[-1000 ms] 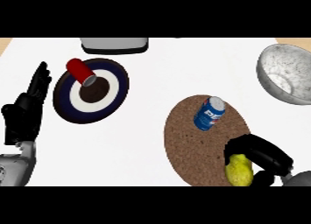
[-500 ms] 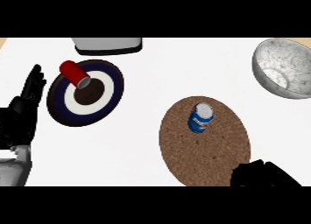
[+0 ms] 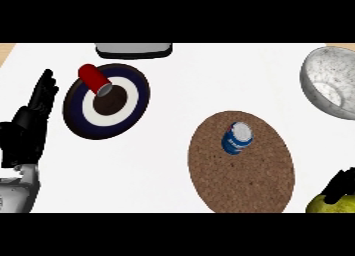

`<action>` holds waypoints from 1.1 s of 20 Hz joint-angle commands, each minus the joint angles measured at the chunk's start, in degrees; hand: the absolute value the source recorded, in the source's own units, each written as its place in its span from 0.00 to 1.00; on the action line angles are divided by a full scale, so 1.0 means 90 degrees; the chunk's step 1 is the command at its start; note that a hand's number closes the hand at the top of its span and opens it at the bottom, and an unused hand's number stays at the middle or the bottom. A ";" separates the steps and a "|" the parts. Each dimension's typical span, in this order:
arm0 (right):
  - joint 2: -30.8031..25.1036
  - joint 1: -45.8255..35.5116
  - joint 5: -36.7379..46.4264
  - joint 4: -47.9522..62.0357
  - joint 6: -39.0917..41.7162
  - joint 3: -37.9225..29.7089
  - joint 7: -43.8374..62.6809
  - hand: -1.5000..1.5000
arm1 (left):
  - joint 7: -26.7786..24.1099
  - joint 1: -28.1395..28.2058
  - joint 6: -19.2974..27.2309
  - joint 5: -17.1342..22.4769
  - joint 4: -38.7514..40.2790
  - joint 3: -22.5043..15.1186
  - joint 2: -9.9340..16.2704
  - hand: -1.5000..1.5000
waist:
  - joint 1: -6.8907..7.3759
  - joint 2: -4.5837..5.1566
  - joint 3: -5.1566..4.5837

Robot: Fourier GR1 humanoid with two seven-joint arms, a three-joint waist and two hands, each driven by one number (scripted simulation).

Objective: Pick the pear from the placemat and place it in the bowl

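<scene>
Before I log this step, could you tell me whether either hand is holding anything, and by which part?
The right hand is curled over the top of the yellow pear at the lower right edge. The left hand rests open, holding nothing.

Kitchen counter (image 3: 180, 100) with bowl (image 3: 335, 82), plate (image 3: 106, 107)

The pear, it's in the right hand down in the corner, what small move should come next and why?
Probably carry the pear up and away toward the bowl. The right hand is curled over it at the lower right edge, off the placemat, and the bowl sits open further up on that side.
</scene>
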 commanded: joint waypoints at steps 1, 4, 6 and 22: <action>0.0072 -0.0497 -0.0790 -0.0042 0.0243 -0.0814 0.0884 1.00 | -0.0271 -0.0007 0.0002 -0.0174 0.0190 -0.0113 -0.0223 0.50 | 0.0135 0.0036 0.0004; 0.0208 -0.1045 -0.1169 0.1569 0.0362 -0.1365 -0.0001 1.00 | -0.0155 -0.0079 -0.0107 -0.0125 0.0061 -0.0039 -0.0160 0.50 | 0.0189 0.0045 0.0013; 0.0257 -0.1503 -0.1155 0.1997 0.0386 -0.1443 0.0137 1.00 | -0.0315 -0.0032 0.0118 -0.0357 0.0186 -0.0300 -0.0532 0.50 | 0.0208 0.0048 0.0011; 0.0093 -0.5166 0.1033 0.8188 -0.0909 -0.1584 -0.2408 1.00 | -0.0348 -0.0718 -0.0165 -0.0296 0.0752 -0.0022 -0.0545 0.50 | 0.0470 0.0142 0.0019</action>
